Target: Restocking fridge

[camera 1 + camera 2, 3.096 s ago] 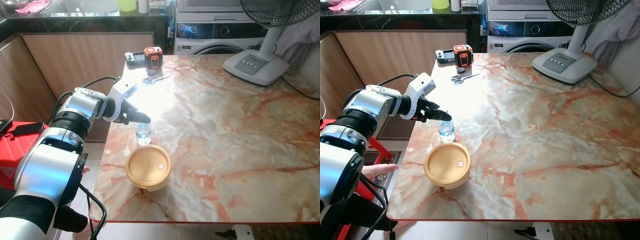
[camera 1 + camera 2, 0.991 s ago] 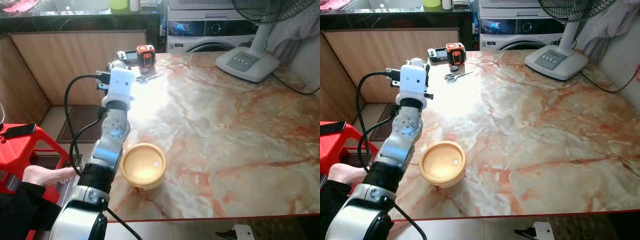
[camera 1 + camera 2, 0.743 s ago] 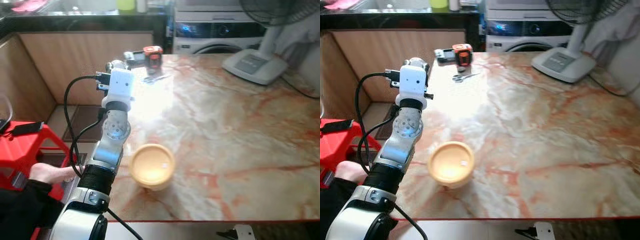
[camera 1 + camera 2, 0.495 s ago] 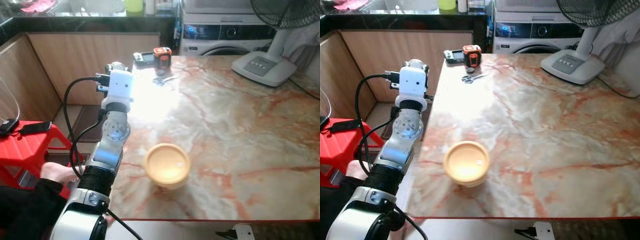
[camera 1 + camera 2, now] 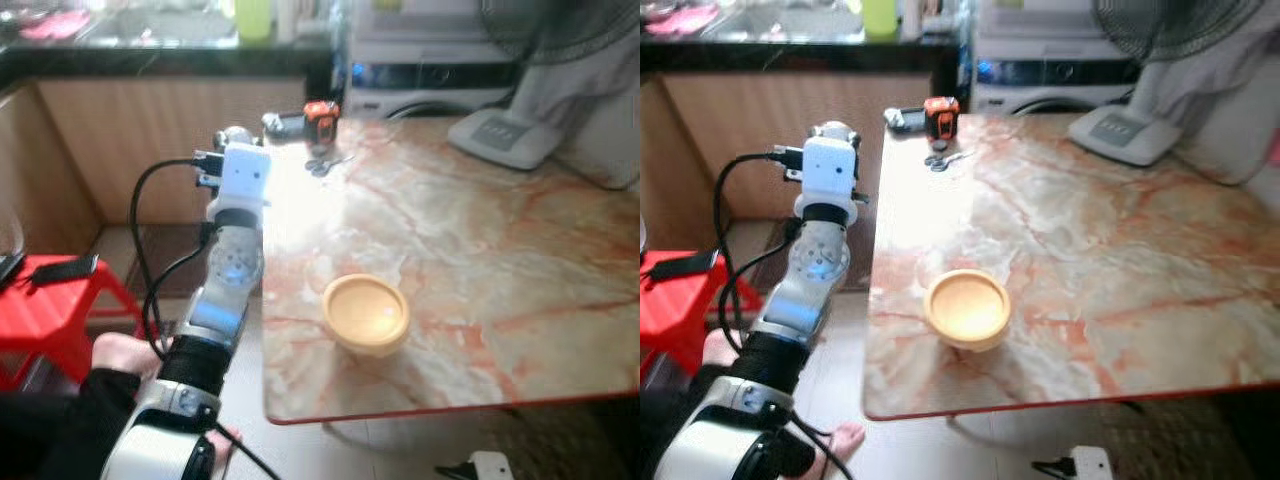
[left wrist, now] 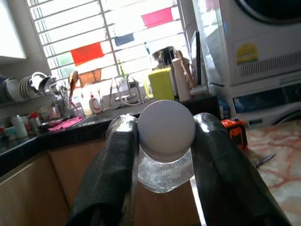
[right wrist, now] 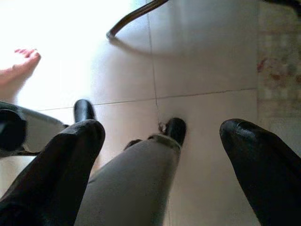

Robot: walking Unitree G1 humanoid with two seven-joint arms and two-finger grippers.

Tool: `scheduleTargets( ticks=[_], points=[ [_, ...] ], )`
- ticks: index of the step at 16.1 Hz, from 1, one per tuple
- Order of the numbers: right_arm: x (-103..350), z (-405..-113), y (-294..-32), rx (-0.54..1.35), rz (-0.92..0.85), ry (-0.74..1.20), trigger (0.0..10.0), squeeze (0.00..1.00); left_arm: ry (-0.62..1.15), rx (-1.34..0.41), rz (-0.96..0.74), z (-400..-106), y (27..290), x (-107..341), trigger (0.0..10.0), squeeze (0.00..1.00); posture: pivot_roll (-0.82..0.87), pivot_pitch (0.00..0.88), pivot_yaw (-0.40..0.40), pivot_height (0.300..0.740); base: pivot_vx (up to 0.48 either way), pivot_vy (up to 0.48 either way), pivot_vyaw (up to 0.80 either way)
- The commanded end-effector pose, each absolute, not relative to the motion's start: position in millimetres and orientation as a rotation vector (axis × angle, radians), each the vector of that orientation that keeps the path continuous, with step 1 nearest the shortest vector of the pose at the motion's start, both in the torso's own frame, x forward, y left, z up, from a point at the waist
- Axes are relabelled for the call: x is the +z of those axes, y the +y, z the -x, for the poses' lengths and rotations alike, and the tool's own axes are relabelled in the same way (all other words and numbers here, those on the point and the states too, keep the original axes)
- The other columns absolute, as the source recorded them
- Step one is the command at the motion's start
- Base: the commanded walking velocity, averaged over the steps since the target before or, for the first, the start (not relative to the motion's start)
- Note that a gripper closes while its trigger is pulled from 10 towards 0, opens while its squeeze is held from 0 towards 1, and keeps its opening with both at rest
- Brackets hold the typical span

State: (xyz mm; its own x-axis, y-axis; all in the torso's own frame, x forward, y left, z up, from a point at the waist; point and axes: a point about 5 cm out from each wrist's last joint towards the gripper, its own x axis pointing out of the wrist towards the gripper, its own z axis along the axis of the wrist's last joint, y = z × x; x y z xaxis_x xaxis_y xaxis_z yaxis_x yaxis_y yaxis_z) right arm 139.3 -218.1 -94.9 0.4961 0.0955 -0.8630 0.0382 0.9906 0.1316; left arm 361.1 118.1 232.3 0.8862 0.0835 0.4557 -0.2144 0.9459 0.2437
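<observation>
My left gripper [image 6: 165,126] is shut on a small clear water bottle [image 6: 165,172] with a white cap [image 6: 166,129], gripped just below the cap. My left arm [image 5: 240,180] holds it tipped on its side off the left edge of the marble table [image 5: 480,250], facing the kitchen counter. A tan bowl [image 5: 366,313] stands near the table's front left corner. My right gripper [image 7: 160,132] hangs open over the tiled floor, with my grey leg [image 7: 136,183] between its fingers.
A fan base [image 5: 497,135], an orange tape measure [image 5: 321,113] and scissors [image 5: 325,160] lie at the table's far end. A washing machine [image 5: 430,75] stands behind. A red stool [image 5: 50,300] and a person's foot [image 5: 125,352] are at my left, and another bare foot [image 5: 845,437] is on the floor.
The bottle has been lifted off the table and my left arm now holds it raised. The camera has swung left and pulled back, so the table sits further right.
</observation>
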Motion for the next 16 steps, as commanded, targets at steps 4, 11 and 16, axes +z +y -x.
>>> scheduleTargets(
  ticks=[4, 11, 16],
  points=[
    [-94.3, -137.9, -223.3, 0.025, -0.125, 1.056, 10.0, 0.0, -0.479, 0.171, -0.286, -359.1, 118.3, 239.2, 10.0, 0.0, 0.08, 0.018, -0.028, 0.74, 0.0, 0.0, 0.0],
    [-94.2, -138.1, -223.8, 0.019, -0.123, 1.055, 10.0, 0.0, -0.477, 0.171, -0.286, -359.0, 118.8, 238.7, 10.0, 0.0, 0.08, 0.021, -0.029, 0.74, 0.0, 0.391, 0.0],
    [-94.6, -137.4, -224.2, 0.022, -0.111, 1.069, 10.0, 0.0, -0.47, 0.159, -0.293, -358.8, 118.0, 236.5, 10.0, 0.0, 0.08, 0.022, -0.029, 0.74, 0.0, 0.0, -0.4]
  ],
)
